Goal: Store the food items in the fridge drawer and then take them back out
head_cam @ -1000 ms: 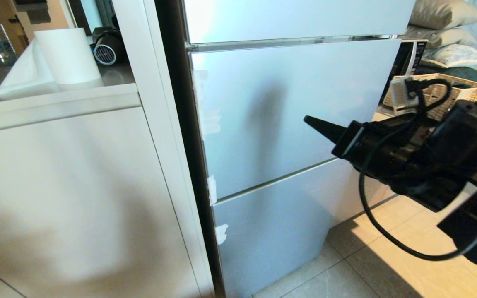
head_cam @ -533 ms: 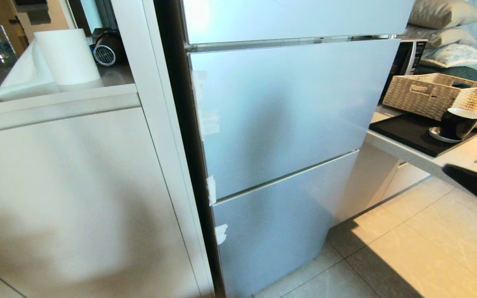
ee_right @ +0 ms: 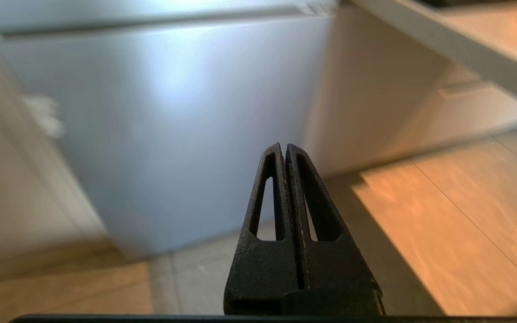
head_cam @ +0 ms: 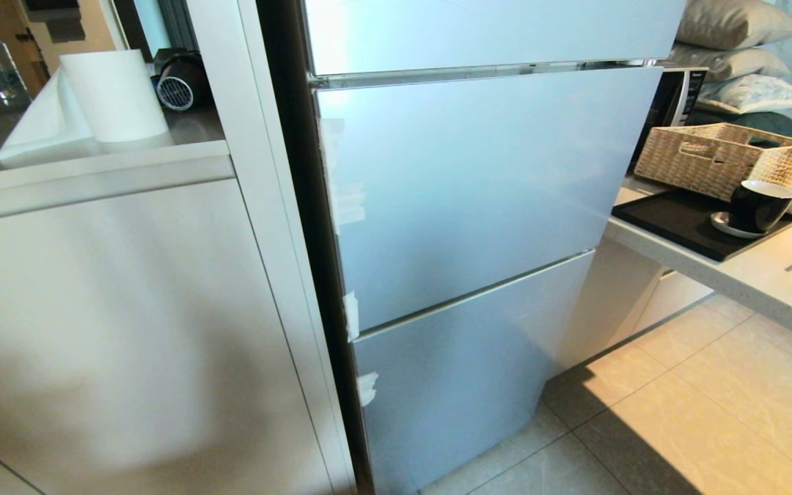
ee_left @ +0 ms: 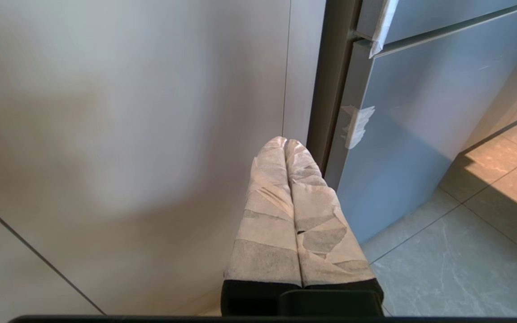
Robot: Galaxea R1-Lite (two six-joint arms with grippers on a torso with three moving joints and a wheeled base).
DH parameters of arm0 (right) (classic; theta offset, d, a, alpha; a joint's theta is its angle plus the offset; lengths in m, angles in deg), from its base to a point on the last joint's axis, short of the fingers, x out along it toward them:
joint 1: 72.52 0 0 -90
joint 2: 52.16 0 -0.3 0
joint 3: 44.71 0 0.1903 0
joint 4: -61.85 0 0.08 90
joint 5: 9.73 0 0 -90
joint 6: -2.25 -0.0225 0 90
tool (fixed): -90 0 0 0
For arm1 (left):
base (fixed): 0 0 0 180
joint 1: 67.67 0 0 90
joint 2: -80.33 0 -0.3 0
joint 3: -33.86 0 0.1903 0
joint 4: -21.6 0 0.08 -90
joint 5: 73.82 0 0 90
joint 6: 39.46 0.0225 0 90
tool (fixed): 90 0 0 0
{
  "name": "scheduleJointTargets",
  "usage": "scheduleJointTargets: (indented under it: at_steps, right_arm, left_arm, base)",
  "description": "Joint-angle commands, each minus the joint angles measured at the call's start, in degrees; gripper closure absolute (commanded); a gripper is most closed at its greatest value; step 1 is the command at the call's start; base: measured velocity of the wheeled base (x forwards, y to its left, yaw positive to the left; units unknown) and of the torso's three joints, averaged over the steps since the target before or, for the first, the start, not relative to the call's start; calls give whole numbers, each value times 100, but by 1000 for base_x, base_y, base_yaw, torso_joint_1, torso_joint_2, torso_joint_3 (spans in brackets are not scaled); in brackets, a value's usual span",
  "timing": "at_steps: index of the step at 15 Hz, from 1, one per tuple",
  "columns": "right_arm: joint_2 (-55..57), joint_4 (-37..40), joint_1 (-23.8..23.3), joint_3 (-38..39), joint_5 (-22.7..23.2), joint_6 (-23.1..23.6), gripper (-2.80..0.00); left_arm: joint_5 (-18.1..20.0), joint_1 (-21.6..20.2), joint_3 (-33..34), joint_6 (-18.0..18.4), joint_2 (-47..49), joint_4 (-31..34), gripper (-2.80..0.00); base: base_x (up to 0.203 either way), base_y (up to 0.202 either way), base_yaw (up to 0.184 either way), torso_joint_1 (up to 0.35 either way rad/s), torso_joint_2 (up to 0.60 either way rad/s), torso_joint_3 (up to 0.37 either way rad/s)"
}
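Pale-blue glossy fridge fronts [head_cam: 465,192] stand shut, so neither the drawer nor any food shows. Left gripper [ee_left: 284,142], its 2 tape-wrapped fingers pressed together and empty, points at the white cabinet [ee_left: 119,134] beside the fridge. Right gripper [ee_right: 283,147], black jaws closed on nothing, hangs low before the bottom front, above the tiled floor [ee_right: 465,215]. A wicker basket [head_cam: 719,155] sits on the counter [head_cam: 753,275].

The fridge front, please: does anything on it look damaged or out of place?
Yes. Whitish tape scraps cling to the left edge of the fridge doors, one ragged and peeling in the left wrist view. The left hand has its fingers wrapped in patchy tape too. Nothing looks spilled.
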Motion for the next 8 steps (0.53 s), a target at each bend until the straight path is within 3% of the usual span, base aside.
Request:
scheduleJointTargets:
  at_steps: [1,8]
  right_arm:
    - [-581,194,-144,173,-95,-148,0]
    - [-581,186,-146,173,-115,-220,0]
  left_arm:
    - [0,-6,0,-1,4,0,0]
    - [0,2,0,-1,4,0,0]
  base:
    - [0,0,0,0,0,0]
    - [0,0,0,0,0,0]
